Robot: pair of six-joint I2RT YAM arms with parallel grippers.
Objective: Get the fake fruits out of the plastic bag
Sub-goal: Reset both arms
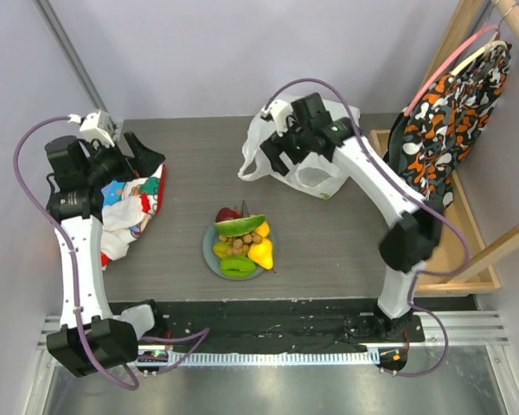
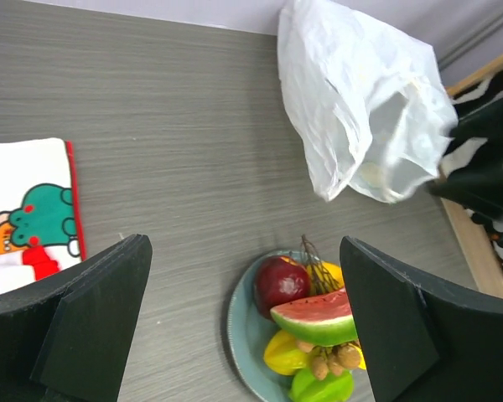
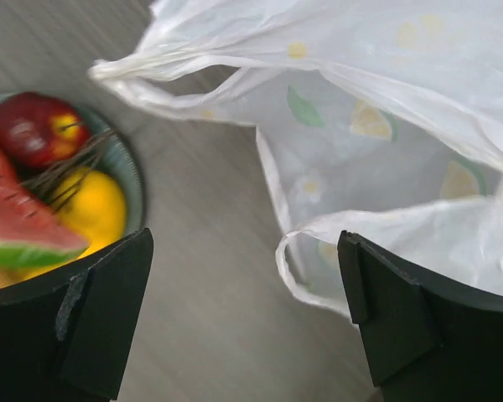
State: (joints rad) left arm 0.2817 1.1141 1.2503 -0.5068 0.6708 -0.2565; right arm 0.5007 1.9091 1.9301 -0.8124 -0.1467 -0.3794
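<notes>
The fake fruits [image 1: 240, 240] are piled on a grey-blue plate [image 1: 209, 251] at the table's middle: a dark red apple [image 2: 281, 283], a watermelon slice [image 2: 316, 316], yellow and green pieces and a tan bunch. The plastic bag [image 1: 316, 177] lies crumpled at the back right; what is inside it is hidden. My right gripper [image 1: 277, 156] is open and empty over the bag's left edge, with a handle loop [image 3: 298, 268] between its fingers and untouched. My left gripper [image 1: 147, 160] is open and empty at the far left, above the cloth.
A colourful cartoon cloth [image 1: 130, 203] lies at the left under my left arm. A wooden tray [image 1: 467, 251] runs along the right edge. An orange-black patterned garment [image 1: 450, 121] hangs above it on a hanger.
</notes>
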